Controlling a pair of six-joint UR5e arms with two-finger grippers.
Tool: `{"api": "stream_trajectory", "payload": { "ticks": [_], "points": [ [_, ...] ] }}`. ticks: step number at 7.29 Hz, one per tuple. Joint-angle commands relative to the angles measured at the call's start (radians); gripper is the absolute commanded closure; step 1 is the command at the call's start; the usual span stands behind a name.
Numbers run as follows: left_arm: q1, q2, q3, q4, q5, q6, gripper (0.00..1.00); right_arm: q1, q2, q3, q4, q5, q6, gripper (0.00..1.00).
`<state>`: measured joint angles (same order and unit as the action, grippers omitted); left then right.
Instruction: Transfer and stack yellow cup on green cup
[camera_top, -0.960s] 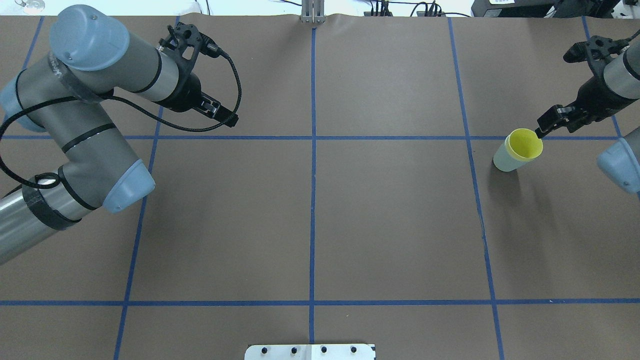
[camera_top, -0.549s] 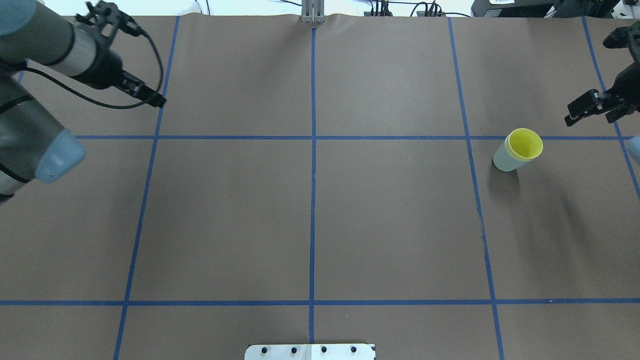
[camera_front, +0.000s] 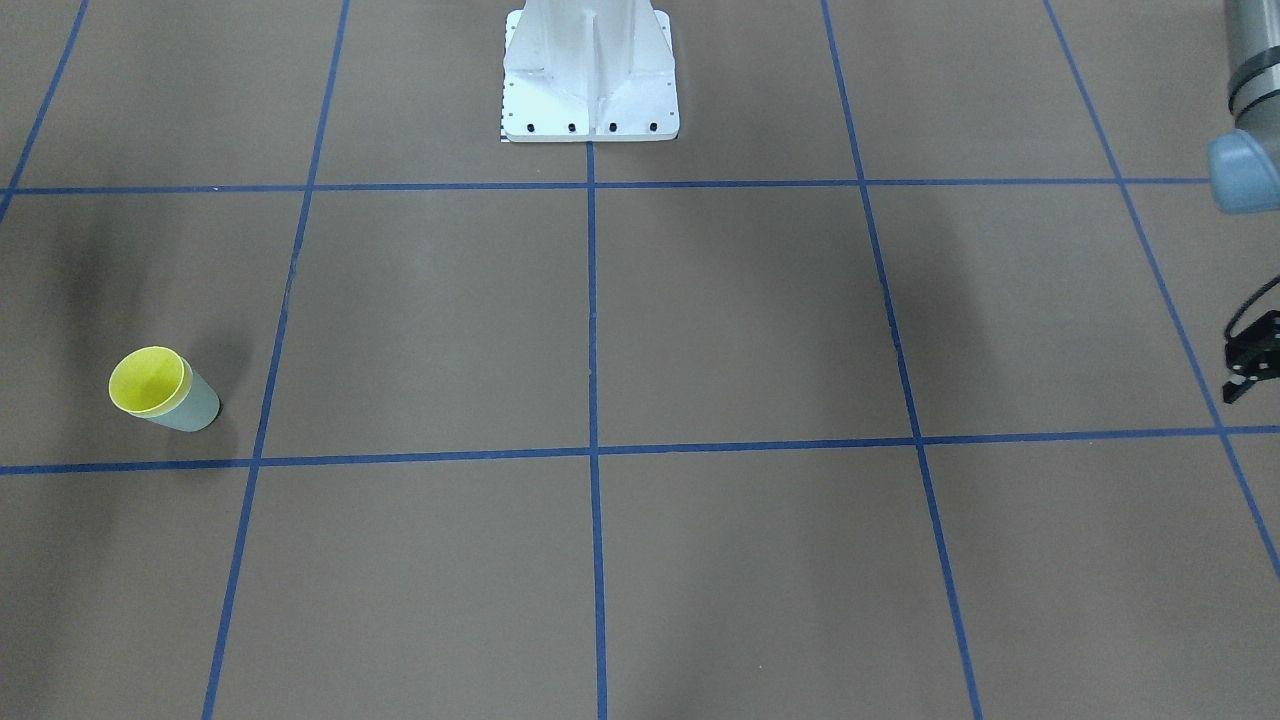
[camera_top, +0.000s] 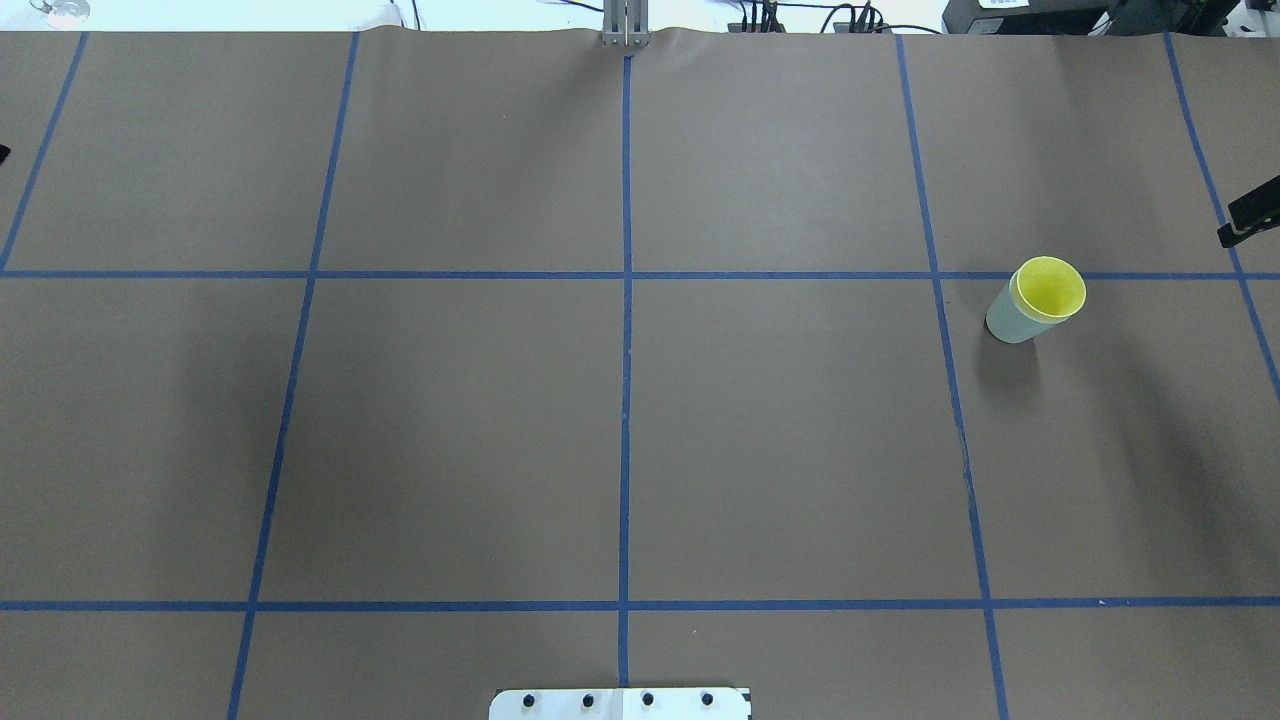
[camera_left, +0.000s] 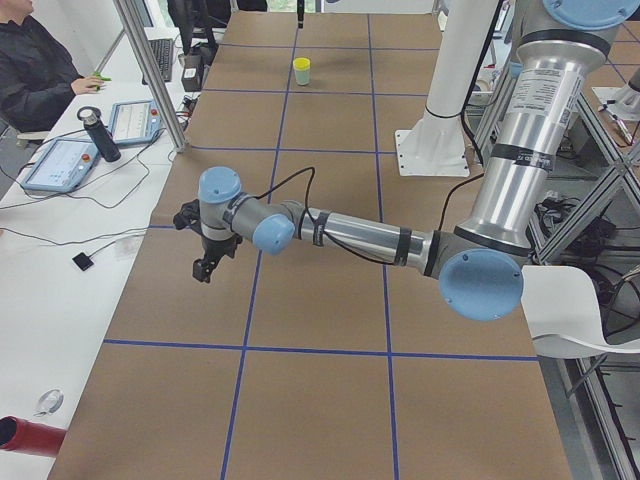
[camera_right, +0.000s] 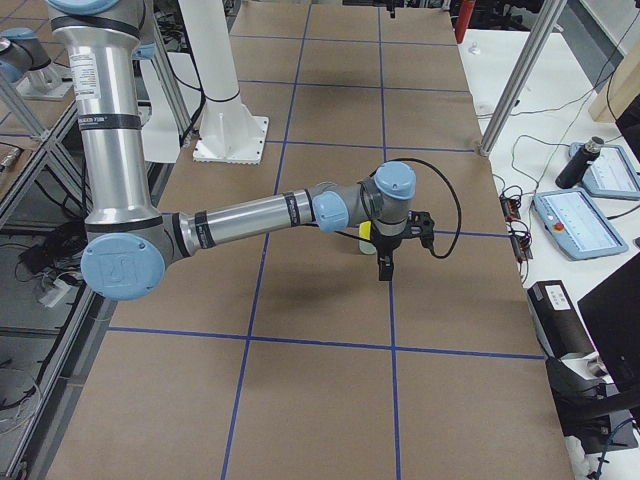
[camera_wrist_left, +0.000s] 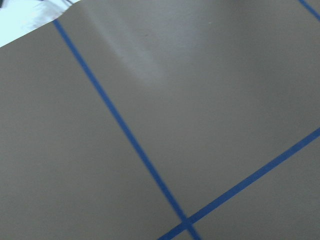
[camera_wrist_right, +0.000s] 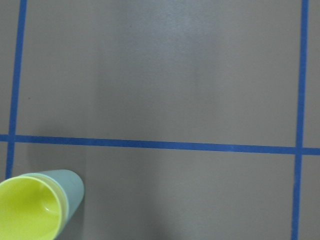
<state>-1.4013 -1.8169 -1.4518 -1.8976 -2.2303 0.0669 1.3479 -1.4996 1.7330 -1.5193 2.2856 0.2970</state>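
Observation:
The yellow cup (camera_top: 1050, 287) sits nested inside the green cup (camera_top: 1005, 318), which stands upright at the table's right side. The pair also shows in the front-facing view, yellow cup (camera_front: 148, 380) in green cup (camera_front: 195, 408), and at the lower left of the right wrist view, yellow cup (camera_wrist_right: 25, 210) in green cup (camera_wrist_right: 74, 186). My right gripper (camera_top: 1250, 215) shows only as a dark tip at the right edge, clear of the cups; I cannot tell its state. My left gripper (camera_front: 1250, 365) is at the left side of the table, cut off by the frame edge.
The table is brown paper with a grid of blue tape lines (camera_top: 626, 300). The robot's white base plate (camera_front: 590, 70) stands at the middle of the near edge. The left arm's elbow (camera_front: 1243, 170) is at the table's side. An operator's desk with tablets (camera_left: 70, 150) lies beyond.
Both arms have pulled back outward, almost out of the overhead view. The right gripper has moved away from the cups' rim to the right. The cups have not moved.

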Motion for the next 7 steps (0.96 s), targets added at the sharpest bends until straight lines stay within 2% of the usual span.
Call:
{"api": "stream_trajectory", "payload": {
  "ticks": [1,4,5,7],
  "points": [
    [-0.118,0.046,0.07,0.015,-0.011,0.14,0.0,0.081,-0.039,-0.01,-0.01,0.002,-0.173,0.0],
    [-0.183,0.143,0.064,0.002,0.026,0.159,0.0,0.089,-0.091,-0.018,0.007,-0.043,-0.213,0.0],
    [-0.183,0.143,0.068,0.0,0.029,0.162,0.0,0.089,-0.091,-0.018,0.007,-0.069,-0.216,0.0],
    [-0.183,0.154,0.077,0.003,0.031,0.163,0.0,0.103,-0.093,-0.023,0.004,-0.061,-0.216,0.0]
  ]
}}
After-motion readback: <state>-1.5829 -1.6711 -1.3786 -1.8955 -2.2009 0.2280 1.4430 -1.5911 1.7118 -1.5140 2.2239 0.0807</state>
